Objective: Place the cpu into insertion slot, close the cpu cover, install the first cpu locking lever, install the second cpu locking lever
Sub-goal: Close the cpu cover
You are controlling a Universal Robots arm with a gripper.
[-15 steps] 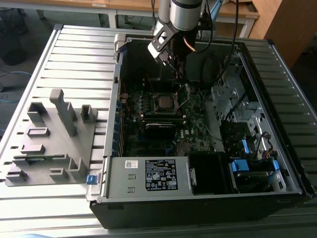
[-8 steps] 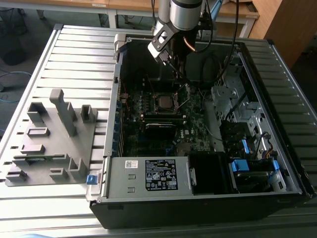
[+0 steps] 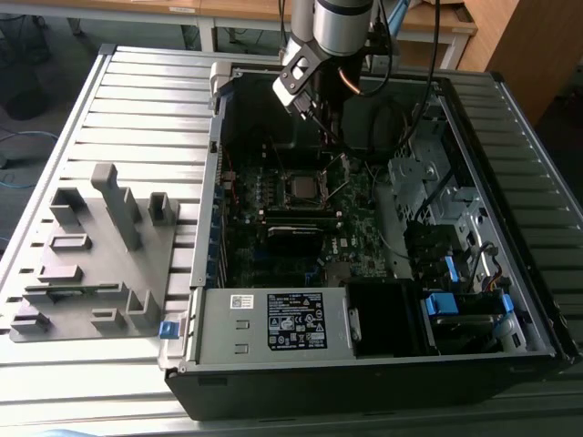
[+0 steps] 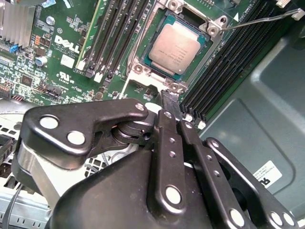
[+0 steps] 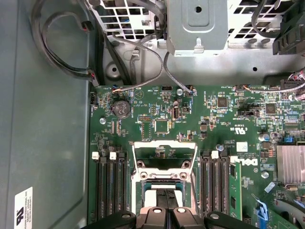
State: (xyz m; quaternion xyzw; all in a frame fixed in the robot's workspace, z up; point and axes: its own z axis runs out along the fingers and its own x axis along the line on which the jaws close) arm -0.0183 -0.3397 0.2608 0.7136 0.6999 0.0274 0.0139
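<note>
The cpu (image 4: pixel 175 47), a dull silver-tan square, lies flat in the insertion slot (image 4: pixel 212 29) on the green board; in the exterior view the slot (image 3: pixel 301 188) is mid-board inside the open computer case. The cpu cover (image 5: pixel 164 144), a silvery frame with a cut-out middle, stands open at the slot's edge and does not lie over the chip. A thin locking lever (image 4: pixel 257 20) sticks up beside the slot. My gripper (image 4: pixel 170 98) (image 5: pixel 167 198) (image 3: pixel 332 137) hangs just above the slot's edge at the cover's side, fingers shut together with nothing between them.
Black memory slots (image 4: pixel 228 62) flank the socket on both sides. A finned heat sink (image 5: pixel 289 163), cables (image 5: pixel 62 28) and a metal drive cage (image 5: pixel 198 24) ring the board. A grey fixture (image 3: pixel 96 255) lies on the slatted table at the exterior view's left.
</note>
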